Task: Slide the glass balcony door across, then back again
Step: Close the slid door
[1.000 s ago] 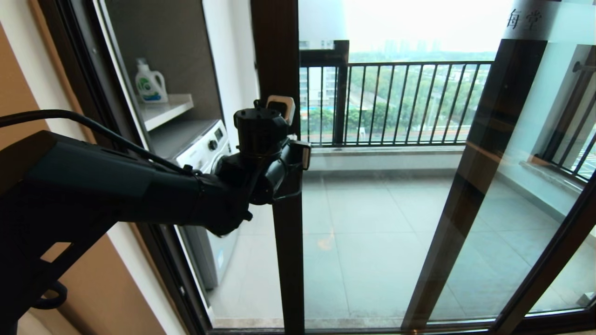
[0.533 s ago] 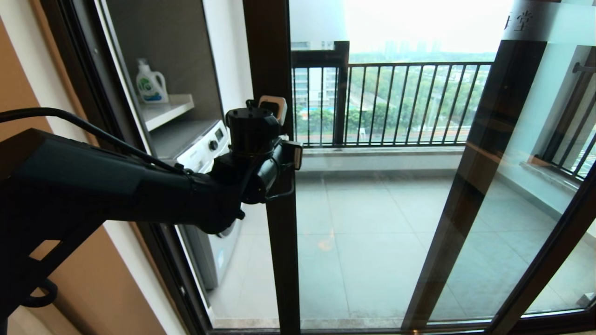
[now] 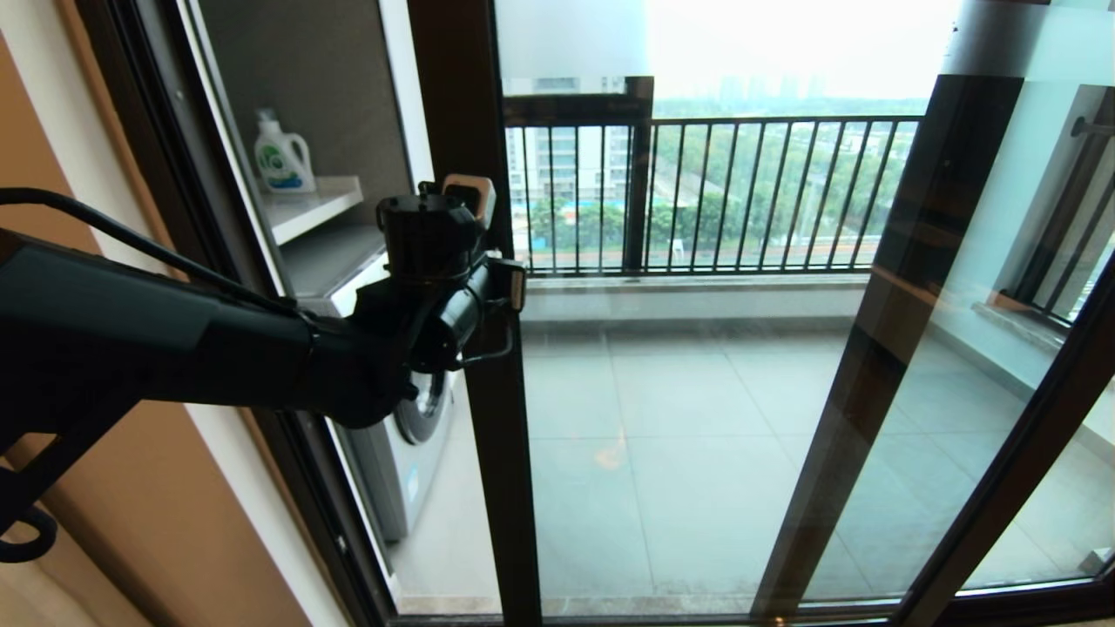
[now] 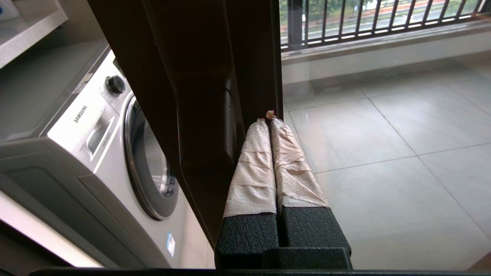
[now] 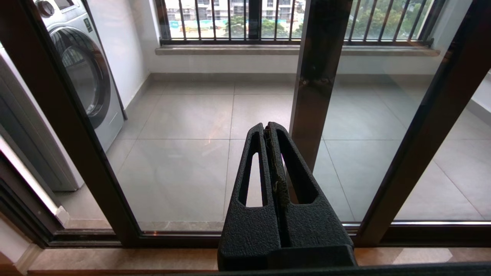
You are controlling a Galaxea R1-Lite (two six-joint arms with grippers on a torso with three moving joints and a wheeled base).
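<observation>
The glass balcony door (image 3: 662,366) stands mid-track, its dark left stile (image 3: 475,348) upright and just right of the washing machine (image 3: 409,409). Left of that stile a narrow open gap runs to the dark outer frame (image 3: 218,218) at the wall; through it the washer front and a white shelf (image 3: 309,205) show. To the right the door glass overlaps a second dark upright (image 3: 897,331) and a slanted frame member (image 3: 1028,453) at the far right edge.

The left gripper (image 3: 488,261) is at the stile around mid-height, arm reaching in from the left. In the left wrist view the left gripper (image 4: 268,120) has its two tape-wrapped fingers (image 4: 253,165) pressed together with no gap, tips against the inner edge of the stile, glass side. Nothing is held between them. A thin part of the arm loops just under the wrist.

The right gripper (image 5: 268,128) hangs low and back from the door, pointing at the bottom rail (image 5: 184,239); its fingers are closed on each other, holding nothing. It does not show in the head view.

Counts: two grippers, one washing machine, one detergent bottle (image 3: 281,155) on the shelf, one shelf, three dark uprights across the head view. Beyond the glass, tiled balcony floor (image 3: 697,418) and one black railing (image 3: 723,192) with many vertical bars. A frosted strip (image 3: 566,39) crosses the top of the door.
</observation>
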